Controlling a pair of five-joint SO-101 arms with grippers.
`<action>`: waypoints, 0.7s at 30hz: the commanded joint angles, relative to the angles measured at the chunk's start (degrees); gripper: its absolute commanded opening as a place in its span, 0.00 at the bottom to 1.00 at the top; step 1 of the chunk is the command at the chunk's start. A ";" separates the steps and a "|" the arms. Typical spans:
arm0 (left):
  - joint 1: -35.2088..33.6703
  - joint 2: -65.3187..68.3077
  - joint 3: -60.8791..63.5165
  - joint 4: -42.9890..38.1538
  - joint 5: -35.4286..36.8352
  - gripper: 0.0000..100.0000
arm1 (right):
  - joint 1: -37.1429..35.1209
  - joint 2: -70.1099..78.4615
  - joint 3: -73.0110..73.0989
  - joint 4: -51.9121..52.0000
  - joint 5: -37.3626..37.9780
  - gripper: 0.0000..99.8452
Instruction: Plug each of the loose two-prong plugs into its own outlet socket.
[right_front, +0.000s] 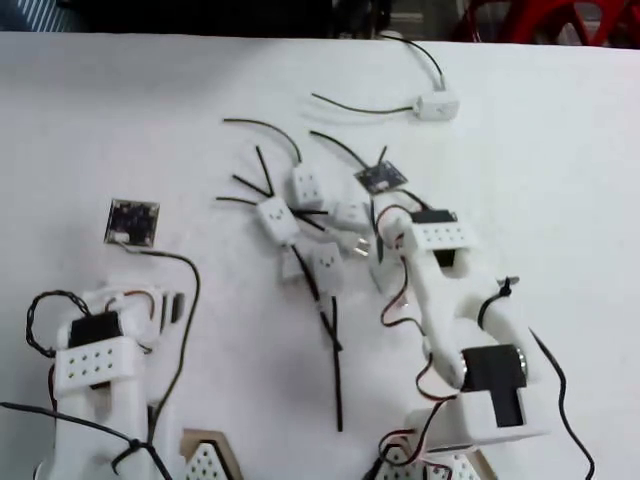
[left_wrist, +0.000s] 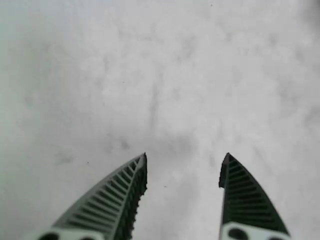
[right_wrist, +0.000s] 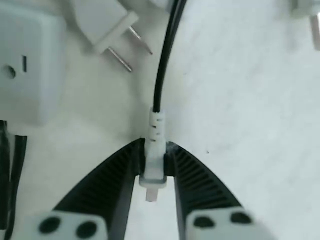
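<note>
White plug (right_wrist: 154, 167) sits clamped in the forward-stretched right gripper (right_wrist: 154, 146); left gripper (left_wrist: 186, 156) gapes wide.

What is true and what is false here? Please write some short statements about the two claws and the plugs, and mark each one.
1. The right claw is shut on a white plug with a black cord. True.
2. The left claw holds a plug. False: it is open and empty, above the bare table.
3. A second plug lies on the table with both prongs bare. True.
4. The held plug already sits in the outlet block. False: it is between the right claw's fingers, apart from that block.
</note>
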 joint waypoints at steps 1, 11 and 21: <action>-0.22 -1.45 -0.35 -1.14 0.26 0.24 | -0.75 0.40 -3.87 5.32 -0.26 0.08; -0.22 -1.45 -0.35 -1.14 0.26 0.24 | -0.57 0.92 -6.07 7.08 -0.09 0.05; -0.22 -1.45 -0.35 -1.14 0.18 0.24 | -0.92 -6.55 -7.03 12.79 0.00 0.02</action>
